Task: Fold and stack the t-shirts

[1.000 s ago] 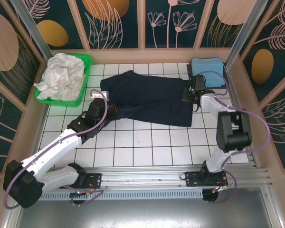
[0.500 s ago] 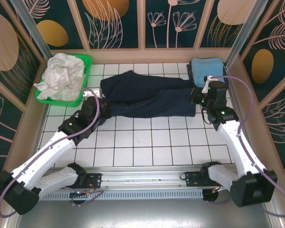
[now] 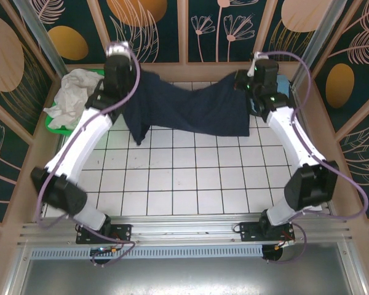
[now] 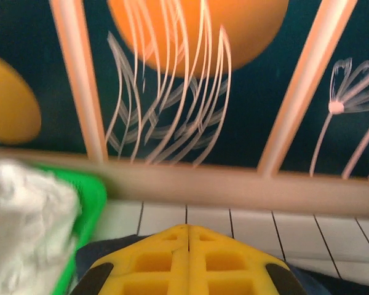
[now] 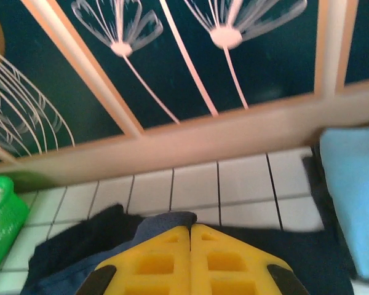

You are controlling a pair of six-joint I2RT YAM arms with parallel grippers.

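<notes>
The dark navy t-shirt [image 3: 184, 110] hangs spread between my two raised grippers over the back half of the table, its lower edge drooping onto the tiles. My left gripper [image 3: 136, 75] is shut on its left top corner. My right gripper [image 3: 238, 83] is shut on its right top corner. In the left wrist view the yellow fingers [image 4: 187, 228] are pressed together with navy cloth [image 4: 89, 261] under them. In the right wrist view the gripper [image 5: 190, 228] pinches a fold of navy cloth [image 5: 80, 252]. A folded light blue t-shirt [image 5: 350, 184] lies at the back right. A crumpled white t-shirt [image 3: 71, 98] fills the basket.
The green plastic basket [image 3: 54, 125] stands at the back left, close to my left arm. The painted back wall [image 3: 184, 31] is just beyond both grippers. White tiles [image 3: 184, 178] stretch from the shirt's hem to the arm bases.
Both arms have risen from the table and swung toward the back wall, lifting the navy t-shirt from flat on the tiles to hanging between them.
</notes>
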